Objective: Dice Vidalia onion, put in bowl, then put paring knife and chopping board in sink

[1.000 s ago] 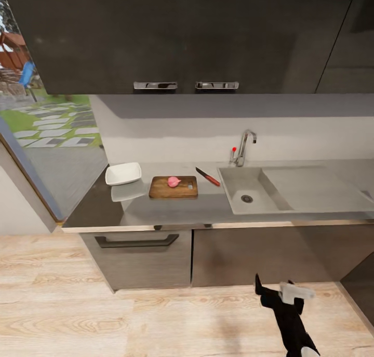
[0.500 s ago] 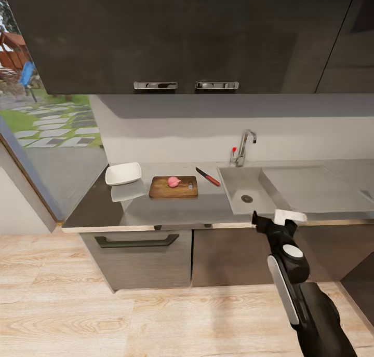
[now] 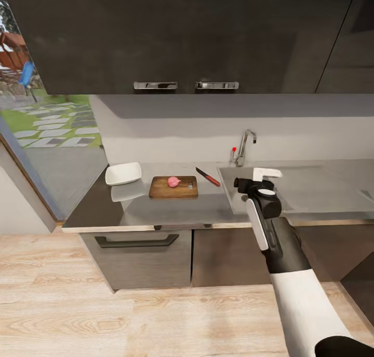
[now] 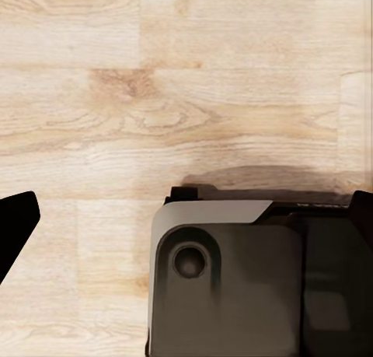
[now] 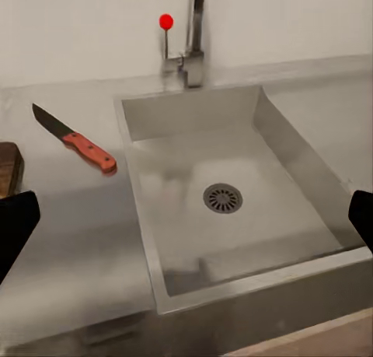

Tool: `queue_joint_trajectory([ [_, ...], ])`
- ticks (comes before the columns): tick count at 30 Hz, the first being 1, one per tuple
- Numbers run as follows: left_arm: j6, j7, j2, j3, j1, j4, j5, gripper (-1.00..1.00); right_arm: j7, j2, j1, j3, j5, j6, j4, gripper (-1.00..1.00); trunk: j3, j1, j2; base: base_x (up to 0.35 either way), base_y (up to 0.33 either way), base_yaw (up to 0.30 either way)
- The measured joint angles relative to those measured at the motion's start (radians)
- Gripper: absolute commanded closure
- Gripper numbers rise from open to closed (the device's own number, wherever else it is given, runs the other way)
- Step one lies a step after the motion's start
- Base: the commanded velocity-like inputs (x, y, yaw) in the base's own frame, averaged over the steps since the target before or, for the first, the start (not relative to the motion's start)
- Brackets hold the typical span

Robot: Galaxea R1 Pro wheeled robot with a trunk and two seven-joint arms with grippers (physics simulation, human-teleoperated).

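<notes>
- The Vidalia onion (image 3: 174, 181) lies on the chopping board (image 3: 173, 187), which sits on the bench (image 3: 171, 209) left of the sink (image 3: 252, 191).
- The paring knife (image 3: 208, 177) rests on the bench between the board and the sink, its red handle towards the basin, touching neither.
- The bowl (image 3: 123, 173) stands at the bench's far left, just beside the board.
- The right gripper (image 3: 252, 179) hangs over the sink, its fingers spread wide and holding nothing; the right wrist view looks down on the drain (image 5: 223, 197) and tap (image 5: 192, 34).
- The left wrist view faces the wooden floor (image 4: 155, 100); whether the left gripper is open or closed cannot be told.
</notes>
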Motion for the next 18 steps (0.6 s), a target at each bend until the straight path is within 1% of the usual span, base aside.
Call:
queue_joint_trajectory([
  [1, -0.001, 0.0, -0.001, -0.001, 0.0, -0.001, 0.0, -1.0, 0.001, 0.01, -0.027, 0.002, -0.002, -0.002, 0.056, -1.0, 0.0, 0.0, 0.0, 0.0, 0.0, 0.0],
  [5, -0.001, 0.0, -0.001, -0.001, 0.001, -0.001, 0.0, -1.0, 0.004, 0.028, -0.085, 0.003, -0.002, -0.005, 0.168, -1.0, 0.0, 0.0, 0.0, 0.0, 0.0, 0.0],
  [10, -0.001, 0.0, -0.001, -0.001, 0.001, -0.001, 0.0, -1.0, 0.01, 0.032, -0.107, 0.005, -0.005, -0.015, 0.211, -1.0, 0.0, 0.0, 0.0, 0.0, 0.0, 0.0],
  [13, -0.001, 0.0, -0.001, -0.001, 0.001, 0.0, 0.0, -1.0, 0.055, 0.032, -0.111, 0.007, -0.007, -0.018, 0.218, -1.0, 0.0, 0.0, 0.0, 0.037, 0.023, 0.0],
  [14, -0.001, 0.0, -0.001, -0.001, 0.001, 0.002, 0.0, -1.0, 0.134, 0.025, -0.112, 0.007, -0.007, -0.018, 0.22, -1.0, 0.0, 0.0, 0.0, 0.132, 0.096, 0.0],
  [15, -0.001, 0.0, -0.001, -0.001, 0.001, 0.003, 0.0, -1.0, 0.157, 0.023, -0.112, 0.007, -0.004, -0.017, 0.22, -1.0, 0.0, 0.0, 0.0, 0.151, 0.115, 0.0],
  [18, -0.001, 0.0, -0.001, -0.001, 0.001, 0.004, 0.0, -1.0, 0.186, 0.021, -0.112, 0.007, -0.002, -0.017, 0.221, -1.0, 0.0, 0.0, 0.0, 0.174, 0.135, 0.0],
])
